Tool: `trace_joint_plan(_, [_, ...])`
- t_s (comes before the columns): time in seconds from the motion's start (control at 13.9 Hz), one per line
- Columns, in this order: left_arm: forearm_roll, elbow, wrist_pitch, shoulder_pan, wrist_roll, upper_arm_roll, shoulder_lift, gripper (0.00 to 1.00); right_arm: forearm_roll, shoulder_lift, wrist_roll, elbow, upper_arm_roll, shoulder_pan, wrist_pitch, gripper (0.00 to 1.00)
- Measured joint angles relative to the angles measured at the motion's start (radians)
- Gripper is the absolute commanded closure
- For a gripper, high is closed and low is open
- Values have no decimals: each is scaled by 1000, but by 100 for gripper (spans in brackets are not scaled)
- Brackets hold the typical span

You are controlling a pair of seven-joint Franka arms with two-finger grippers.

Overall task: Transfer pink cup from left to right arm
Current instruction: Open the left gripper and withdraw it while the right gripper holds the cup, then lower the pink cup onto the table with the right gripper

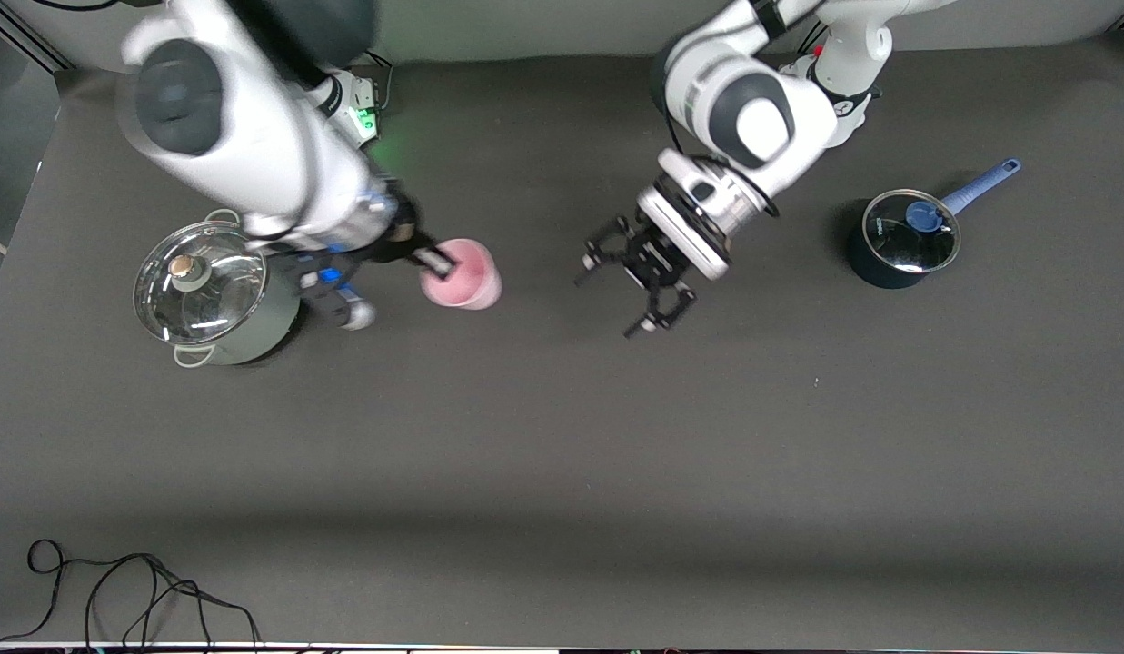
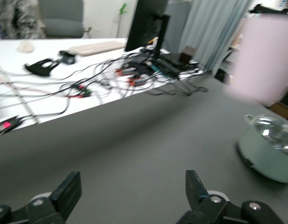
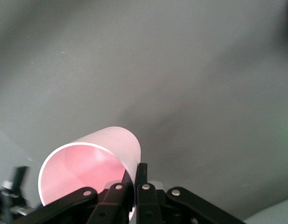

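Now the right arm [image 1: 253,154], reaching over the tabletop [image 1: 562,436], is pinching one wall of the pink cup [image 1: 462,274] at its rim; the right claw [image 1: 434,261] is clamped on the cup, one finger inside & one outside. The cup is hanging in the air, tipped on its side, over bare tabletop next to the big steel pot [image 1: 212,295]. The left arm [image 1: 752,100] is drawing back w/ the left claw [image 1: 639,286] spread wide & empty, well apart from the cup.

Risk, as a judgement: a thin one-wall pinch is giving little hold, so the cup may be pivoting or slipping out, then rolling. The steel pot w/ glass lid is sitting just beside the right claw, so a swing that way could be knocking it. The small blue saucepan [image 1: 900,238] toward the left arm's end & the cable [image 1: 116,590] near the front edge are blocking nothing.
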Motion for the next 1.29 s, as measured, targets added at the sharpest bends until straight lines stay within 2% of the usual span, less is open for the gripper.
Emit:
trace_joint_plan(0.22, [17, 2, 0, 2, 8, 60, 37, 1, -2, -42, -274, 0, -7, -160, -103, 100])
trace_joint_plan(0.36, [41, 2, 8, 5, 8, 89, 38, 0, -3, -60, -478, -1, -36, -255, -148, 100])
trace_joint_plan(0.57, [78, 18, 29, 6, 9, 114, 38, 0, -72, -78, -768, -17, -125, -305, -166, 100])
trace_joint_plan(0.72, [104, 37, 30, 7, 9, 135, 38, 0, -101, -80, -858, -36, -159, -302, -155, 100])
trace_joint_plan(0.93, [154, 53, 30, 8, 9, 148, 40, 0, -102, -92, -883, -134, -176, -299, -27, 100])
trace_joint_plan(1.29, [242, 80, 24, 8, 9, 158, 75, 0, -105, -163, -945, -510, -181, -293, 386, 100])
